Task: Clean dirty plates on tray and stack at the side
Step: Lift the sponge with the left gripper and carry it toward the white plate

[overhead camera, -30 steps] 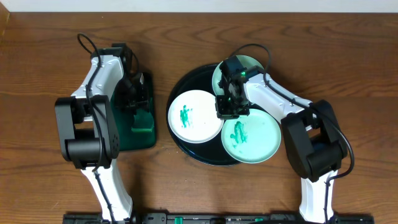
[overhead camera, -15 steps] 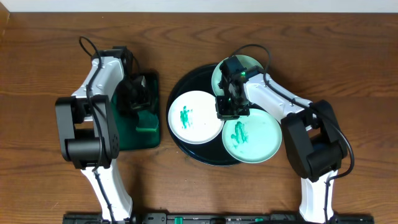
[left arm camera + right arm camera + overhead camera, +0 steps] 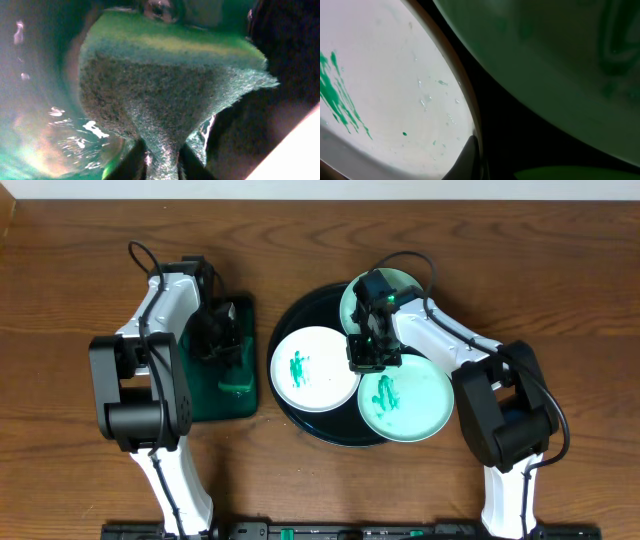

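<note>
Three plates lie on the round black tray point(image 3: 284, 320). A white plate point(image 3: 312, 368) with teal smears is at the left. A pale mint smeared plate point(image 3: 410, 402) is at the front right. A mint plate point(image 3: 402, 280) at the back is partly hidden by my right arm. My right gripper point(image 3: 368, 362) is down between the plates. In the right wrist view it point(image 3: 477, 160) is closed on the white plate's point(image 3: 380, 75) rim, one finger on the inside. My left gripper point(image 3: 224, 348) is over the green tray, shut on the green sponge point(image 3: 165, 85), pinching it point(image 3: 162, 162).
The dark-green rectangular tray point(image 3: 200, 402) sits left of the black tray, under my left arm. Brown wood tabletop point(image 3: 70, 280) surrounds both trays. The arm bases stand at the front edge.
My left gripper has shifted slightly forward over the green tray, onto the sponge. My right arm and the plates have not moved.
</note>
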`<control>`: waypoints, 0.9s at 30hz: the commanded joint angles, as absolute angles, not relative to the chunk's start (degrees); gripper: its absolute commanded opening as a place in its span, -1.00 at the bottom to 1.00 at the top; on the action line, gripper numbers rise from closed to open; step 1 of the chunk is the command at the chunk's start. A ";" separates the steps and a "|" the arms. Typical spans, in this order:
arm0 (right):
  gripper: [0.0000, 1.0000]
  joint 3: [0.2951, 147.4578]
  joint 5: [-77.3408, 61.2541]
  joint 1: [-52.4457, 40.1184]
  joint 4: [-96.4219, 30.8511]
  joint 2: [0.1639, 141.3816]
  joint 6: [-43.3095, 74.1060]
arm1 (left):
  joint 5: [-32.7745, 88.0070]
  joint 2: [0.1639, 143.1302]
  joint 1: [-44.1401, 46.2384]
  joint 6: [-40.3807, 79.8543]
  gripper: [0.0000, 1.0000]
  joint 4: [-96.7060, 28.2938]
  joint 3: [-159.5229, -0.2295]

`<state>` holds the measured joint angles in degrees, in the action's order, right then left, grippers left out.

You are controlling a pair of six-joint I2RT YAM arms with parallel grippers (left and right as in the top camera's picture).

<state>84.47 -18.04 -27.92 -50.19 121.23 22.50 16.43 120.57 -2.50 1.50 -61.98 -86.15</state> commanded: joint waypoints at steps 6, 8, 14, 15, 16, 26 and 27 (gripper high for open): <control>-0.98 83.55 -16.95 -28.38 -51.86 122.17 20.93 | 10.83 120.01 -2.55 2.28 -0.86 -61.58 -87.44; -0.98 83.55 -16.95 -28.38 -51.96 122.17 20.91 | 8.82 118.50 -2.55 2.26 -0.86 -61.60 -87.68; -0.98 83.55 -16.95 -28.38 -52.05 122.17 20.71 | 2.28 112.07 -2.55 3.97 -0.86 -60.84 -87.68; -0.98 83.55 -16.95 -28.38 -52.03 122.17 20.71 | 1.17 110.96 -2.55 4.71 -0.86 -60.80 -87.68; -0.98 83.55 -16.95 -28.38 -52.03 122.17 20.71 | 0.34 109.93 -2.55 5.23 -0.86 -60.77 -87.68; -0.98 83.55 -16.95 -28.38 -51.86 122.17 20.71 | -3.20 103.72 -0.80 6.35 -0.85 -60.10 -87.68; -0.98 83.55 -16.95 -28.38 -51.86 122.17 20.71 | -3.33 103.72 -0.54 6.33 -0.85 -60.07 -87.68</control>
<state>84.47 -18.22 -27.92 -50.87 121.23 22.04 -0.05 104.33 -1.39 5.17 -59.99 -86.17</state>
